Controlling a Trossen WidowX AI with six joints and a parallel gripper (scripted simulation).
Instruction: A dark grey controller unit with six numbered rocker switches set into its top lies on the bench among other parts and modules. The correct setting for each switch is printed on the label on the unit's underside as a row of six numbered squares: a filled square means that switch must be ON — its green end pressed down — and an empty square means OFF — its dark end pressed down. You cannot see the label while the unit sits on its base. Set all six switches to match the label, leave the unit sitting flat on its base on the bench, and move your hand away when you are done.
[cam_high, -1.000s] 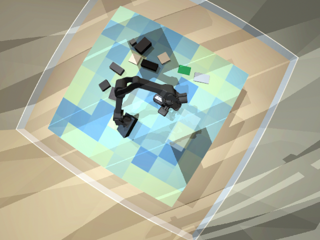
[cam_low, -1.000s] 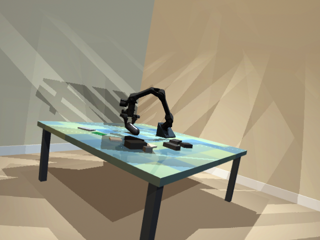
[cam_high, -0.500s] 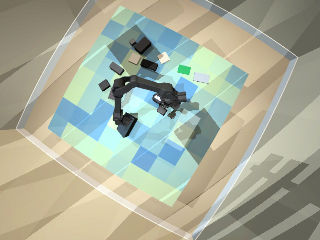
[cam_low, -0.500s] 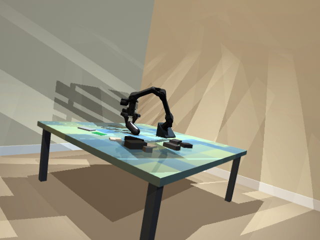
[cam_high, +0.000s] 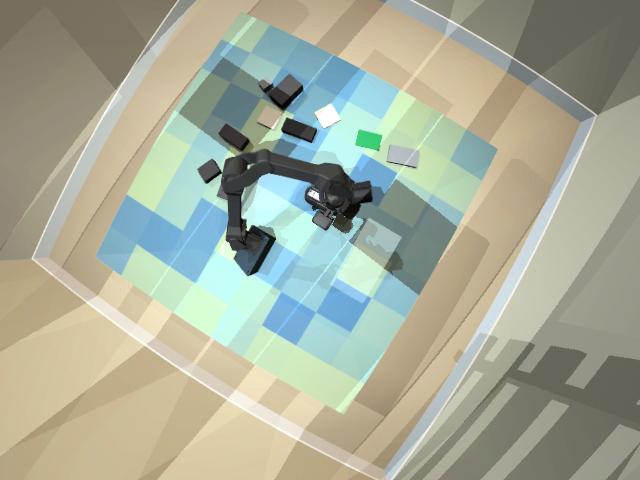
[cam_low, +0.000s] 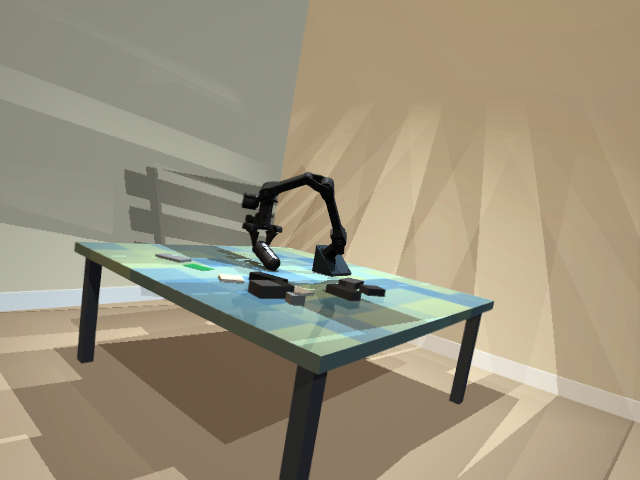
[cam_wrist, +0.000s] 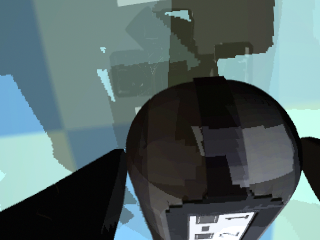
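Observation:
The dark grey controller unit (cam_high: 309, 201) (cam_low: 269, 259) (cam_wrist: 170, 135) is held above the bench, tilted, with one rounded end towards the wrist camera. My gripper (cam_low: 263, 243) (cam_wrist: 212, 154) is shut on it, one finger against each side. The white label (cam_high: 313, 194) (cam_wrist: 225, 227) on its underside faces up towards the cameras. In the wrist view only the label's start shows, with the numbers 1 and 2 beside squares; the rest is cut off at the bottom edge. I cannot tell surely whether these squares are filled. The rocker switches are hidden.
A large dark block (cam_high: 286, 90) (cam_low: 267, 289), a black bar (cam_high: 298, 129), a white plate (cam_high: 327, 115) (cam_low: 231, 278), a green plate (cam_high: 368, 139) (cam_low: 199, 267) and a grey plate (cam_high: 402, 156) (cam_low: 173, 257) lie on the bench. Smaller dark blocks (cam_high: 233, 136) (cam_high: 209, 171) lie near the arm.

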